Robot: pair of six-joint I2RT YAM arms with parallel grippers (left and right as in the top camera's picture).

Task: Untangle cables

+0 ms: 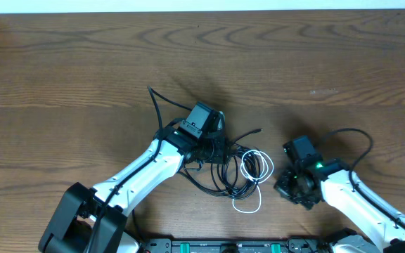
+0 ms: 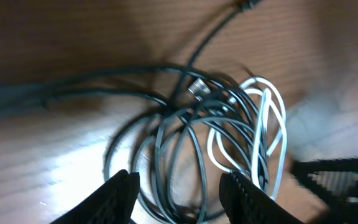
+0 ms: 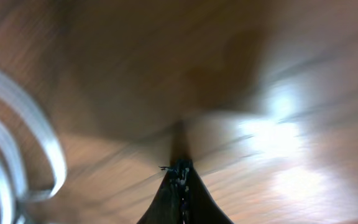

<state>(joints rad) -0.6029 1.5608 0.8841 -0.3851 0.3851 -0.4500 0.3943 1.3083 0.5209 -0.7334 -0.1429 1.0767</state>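
The cables (image 1: 223,165) lay in one loose heap near the middle of the wooden table (image 1: 83,56), a little toward the robot's side, between the two arms and closer to the left one. Most of them were thin black cords wound in overlapping loops. The whitish strand (image 1: 253,167) sat on the right side of the heap, and one of its loops reached out toward the front edge. One black cord ran away from the heap to the far left, and another ended in a small plug (image 1: 259,130) pointing to the far right.

The left gripper (image 2: 182,193) stood directly over the heap with its jaws released. Its two fingers (image 2: 120,193) were apart, and several black loops passed through the gap between them (whether a finger touched a cord, I could not tell). A small metal connector (image 2: 197,90) was visible in the tangle just beyond.

The right gripper (image 3: 180,171) was near the right side of the heap, over bare wood, with its jaws clenched, finger against finger. Its view was much blurred, and only the white loops appeared at its left edge.
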